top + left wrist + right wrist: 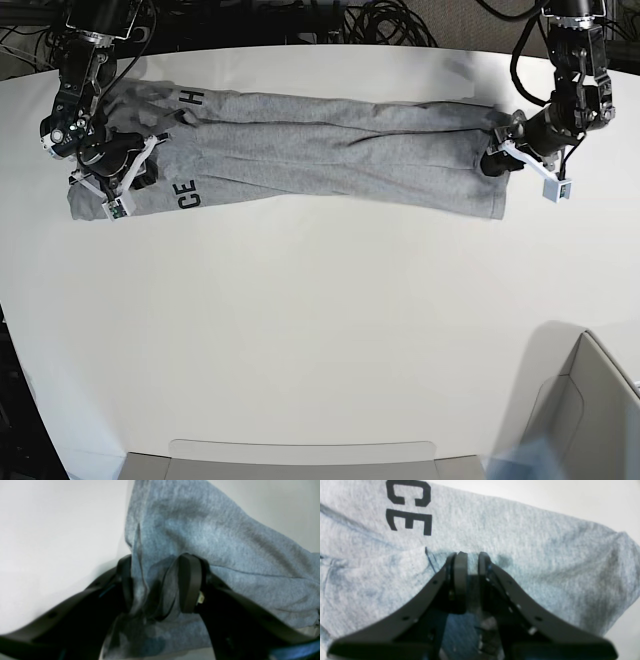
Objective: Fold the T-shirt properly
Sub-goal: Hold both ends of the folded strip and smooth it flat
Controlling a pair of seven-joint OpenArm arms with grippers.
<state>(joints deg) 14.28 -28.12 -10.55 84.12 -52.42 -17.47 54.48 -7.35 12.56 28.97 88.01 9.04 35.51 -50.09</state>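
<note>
The heather-grey T-shirt (330, 150) lies stretched into a long, narrow band across the far part of the white table (320, 330). Black letters "CE" (408, 522) show near its left end. In the base view my right gripper (148, 168) sits on that left end. The right wrist view shows this gripper (472, 555) with its fingers nearly together, pinching a fold of cloth. My left gripper (497, 160) is at the shirt's right end. Its jaws (157, 562) stand partly open, with a loose ridge of grey fabric (200, 530) between them.
Dark cables (380, 20) run along the table's back edge. A grey box (590, 420) stands at the front right corner, and a pale tray edge (300, 455) lies along the front. The table's curved left edge (20, 330) is close to the right arm.
</note>
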